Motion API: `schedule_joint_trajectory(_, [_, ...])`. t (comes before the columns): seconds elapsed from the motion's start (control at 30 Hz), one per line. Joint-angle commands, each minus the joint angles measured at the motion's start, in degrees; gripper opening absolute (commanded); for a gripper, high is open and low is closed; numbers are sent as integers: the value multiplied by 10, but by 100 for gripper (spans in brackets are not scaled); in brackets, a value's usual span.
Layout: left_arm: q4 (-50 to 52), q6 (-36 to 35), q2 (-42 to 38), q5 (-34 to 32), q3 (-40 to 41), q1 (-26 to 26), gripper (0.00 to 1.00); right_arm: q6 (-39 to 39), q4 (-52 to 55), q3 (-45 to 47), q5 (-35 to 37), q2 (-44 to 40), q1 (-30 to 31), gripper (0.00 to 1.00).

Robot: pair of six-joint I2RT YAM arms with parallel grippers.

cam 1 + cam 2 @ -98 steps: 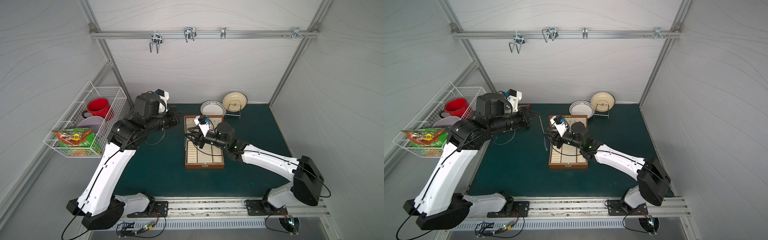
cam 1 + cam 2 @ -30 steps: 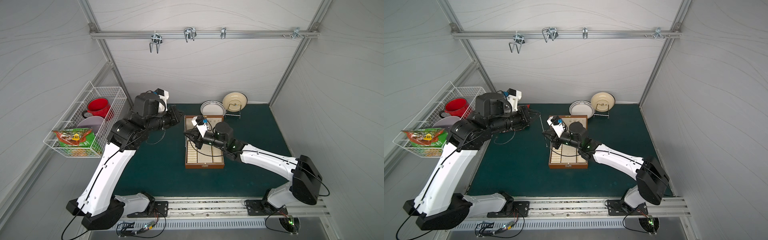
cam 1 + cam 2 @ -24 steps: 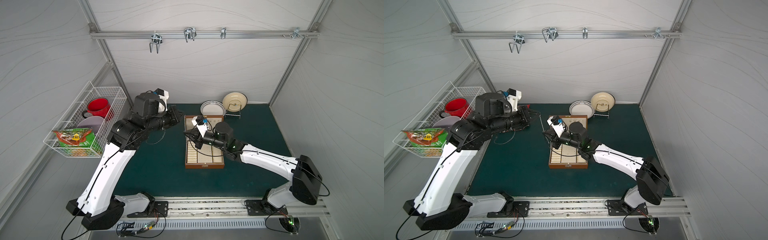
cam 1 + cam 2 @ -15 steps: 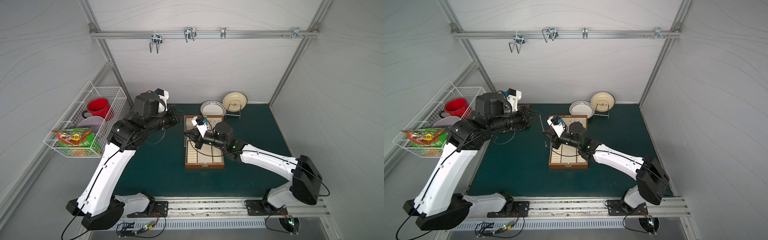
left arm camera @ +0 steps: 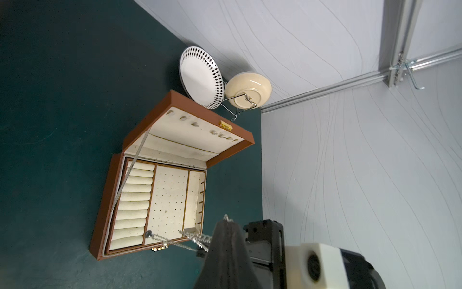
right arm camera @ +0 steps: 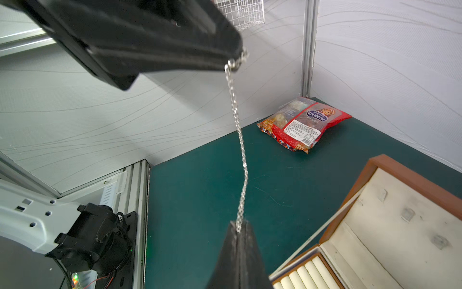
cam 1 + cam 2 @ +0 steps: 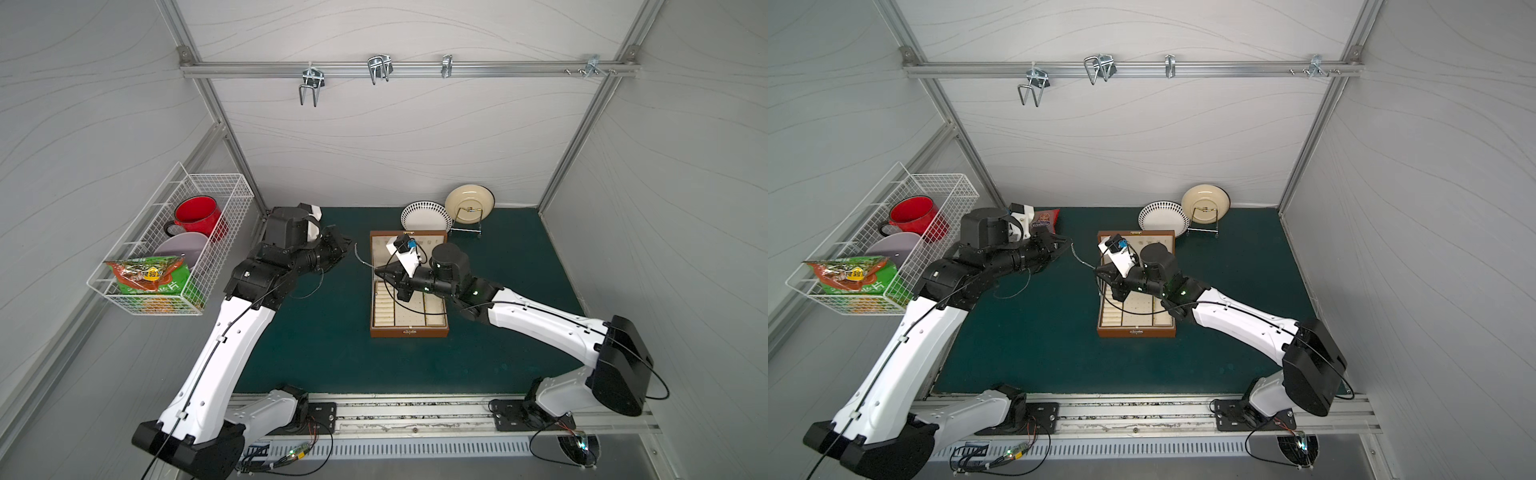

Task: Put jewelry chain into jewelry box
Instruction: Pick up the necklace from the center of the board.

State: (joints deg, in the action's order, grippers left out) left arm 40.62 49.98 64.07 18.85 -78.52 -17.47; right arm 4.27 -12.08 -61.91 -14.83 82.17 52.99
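The jewelry chain, thin and silvery, is strung in the air between my two grippers, just left of the jewelry box. My left gripper is shut on its upper end, and that grip also shows in the right wrist view, left gripper. My right gripper is shut on the chain's lower part, beside the box's left edge in both top views. In the left wrist view a loose end of the chain with a small bead dangles. The brown box lies open, cream tray showing, lid tilted back.
A red snack packet lies in the back left corner. A patterned plate and a cream plate on a wire stand are behind the box. A wire basket on the left wall holds a red mug.
Over the last few seconds my right gripper stayed by the box's left edge and closed on the hanging chain. The left arm has moved down and a little sideways.
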Motion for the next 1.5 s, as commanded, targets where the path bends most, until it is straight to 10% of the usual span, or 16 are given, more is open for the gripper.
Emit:
schedule_joint_trajectory(0.0, [-94, 33, -12, 37, 33, 8, 0, -1, 82, 6, -1, -25, -20, 0])
schedule_joint_trajectory(1.13, [-365, 71, 81, 62, 257, -3, 0, -73, 282, -83, 20, 31, -113, 0])
schedule_joint_trajectory(1.47, [-344, 66, 121, 60, 226, -21, 33, -73, 294, -69, 47, -5, -115, 0])
